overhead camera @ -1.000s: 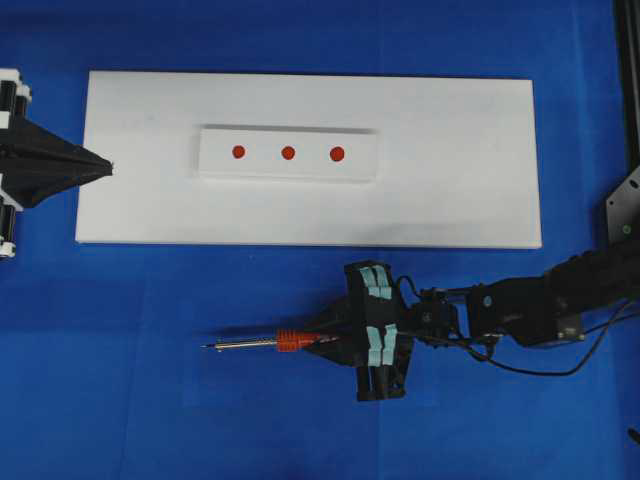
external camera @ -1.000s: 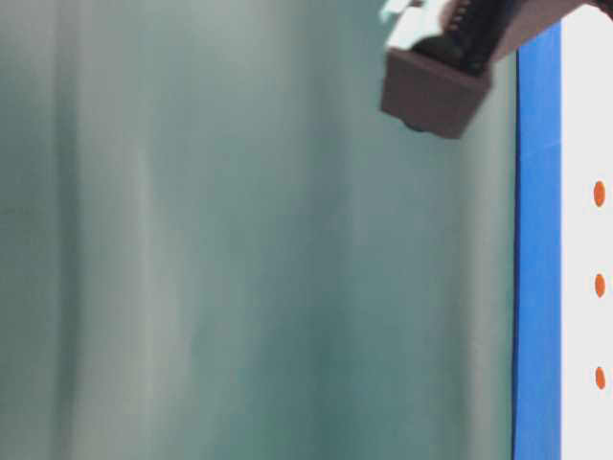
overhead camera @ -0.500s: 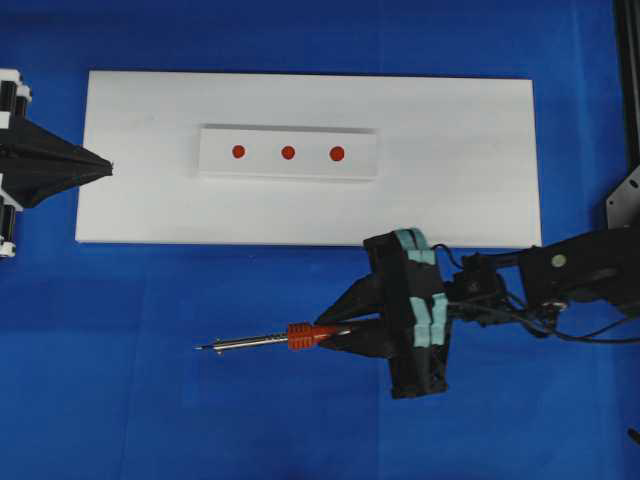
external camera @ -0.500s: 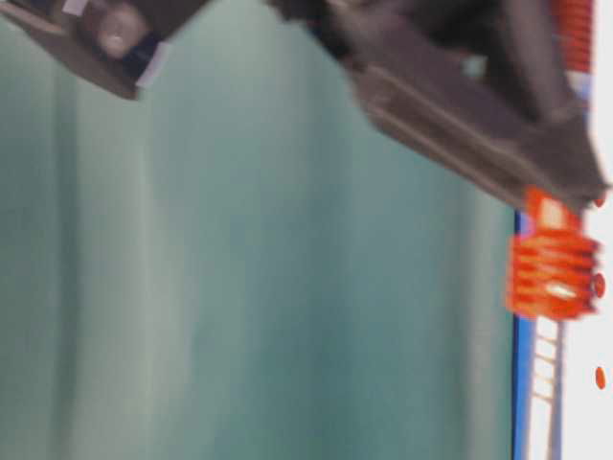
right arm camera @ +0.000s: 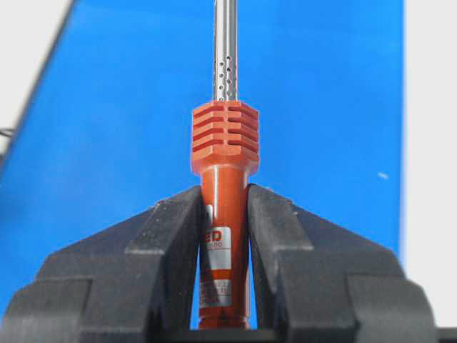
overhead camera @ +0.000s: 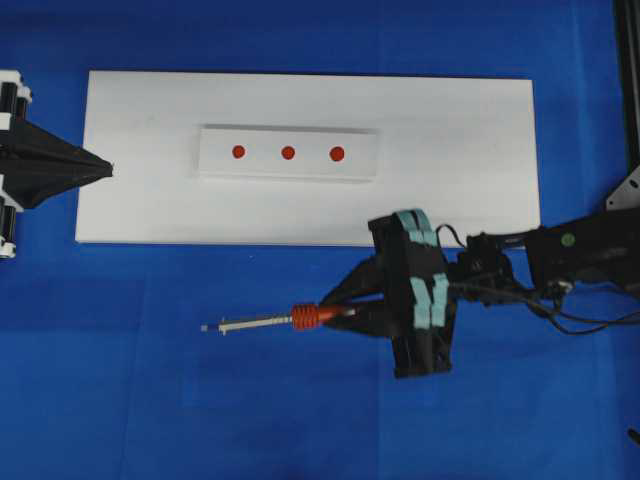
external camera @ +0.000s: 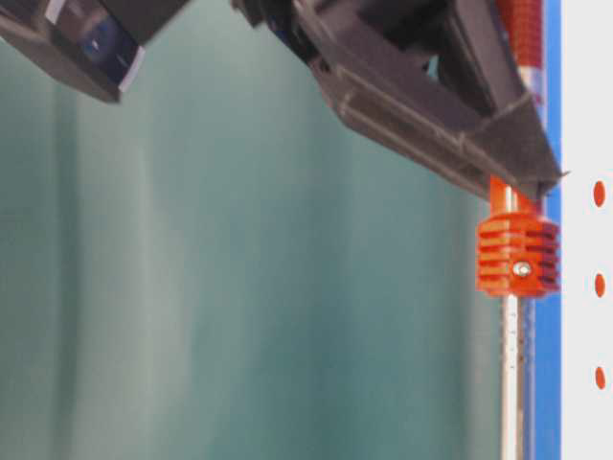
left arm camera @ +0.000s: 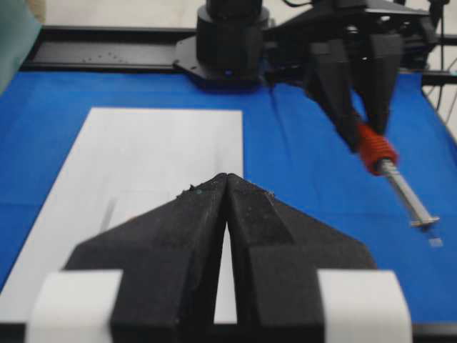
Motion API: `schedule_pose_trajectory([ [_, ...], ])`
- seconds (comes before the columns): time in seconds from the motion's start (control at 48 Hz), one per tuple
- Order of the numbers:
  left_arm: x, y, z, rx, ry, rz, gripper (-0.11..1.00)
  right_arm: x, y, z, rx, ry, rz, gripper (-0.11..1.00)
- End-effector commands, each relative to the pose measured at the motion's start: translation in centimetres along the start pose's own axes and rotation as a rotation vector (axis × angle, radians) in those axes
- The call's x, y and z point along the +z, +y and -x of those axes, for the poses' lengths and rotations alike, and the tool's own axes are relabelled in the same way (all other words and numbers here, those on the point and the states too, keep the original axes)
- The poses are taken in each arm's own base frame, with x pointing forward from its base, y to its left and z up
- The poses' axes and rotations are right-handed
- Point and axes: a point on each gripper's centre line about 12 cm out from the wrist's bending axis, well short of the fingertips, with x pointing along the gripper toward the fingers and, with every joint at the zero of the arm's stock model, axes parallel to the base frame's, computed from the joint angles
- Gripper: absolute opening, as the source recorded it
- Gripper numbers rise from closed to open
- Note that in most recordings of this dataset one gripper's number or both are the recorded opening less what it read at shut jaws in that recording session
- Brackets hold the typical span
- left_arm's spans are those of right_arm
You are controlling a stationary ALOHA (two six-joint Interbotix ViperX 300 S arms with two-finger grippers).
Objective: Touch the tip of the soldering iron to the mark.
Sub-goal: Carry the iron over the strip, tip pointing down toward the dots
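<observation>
Carry step: right gripper (overhead camera: 345, 312), jaws clamped on the iron (overhead camera: 300, 319), holds it off the board (overhead camera: 460, 180), well apart from the mark (overhead camera: 288, 153); left gripper (overhead camera: 100, 167) jaws closed, empty; next, swing the tip onto the mark.

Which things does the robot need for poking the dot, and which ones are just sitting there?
Needed:
- soldering iron, gripped in the right hand
- middle red dot, the mark to touch

Just there:
- the two end dots
- white block they sit on
- white board
- blue table cover
- left hand, shut and holding nothing
</observation>
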Motion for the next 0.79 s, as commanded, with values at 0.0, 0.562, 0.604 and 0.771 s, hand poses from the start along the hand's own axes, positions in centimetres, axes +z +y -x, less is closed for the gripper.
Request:
schedule_pose_trajectory([
  [0.0, 0.4, 0.1, -0.1, 0.003, -0.014, 0.001, 0.0, 1.9, -1.4, 0.8, -0.027, -0.033, 0.006, 0.06],
  [0.562, 0.2, 0.1, -0.1, 0.003, -0.011, 0.001, 0.0, 5.3, -12.7, 3.6, -0.276, 0.007, 0.121, 0.06],
  [0.604, 0.2, 0.1, -0.1, 0.003, -0.009, 0.001, 0.0, 5.5, -13.2, 3.7, -0.286, 0.01, 0.128, 0.06],
  [0.771, 0.2, 0.1, -0.1, 0.003, -0.011, 0.001, 0.0, 6.3, -14.7, 4.3, -0.315, 0.025, 0.149, 0.06],
])
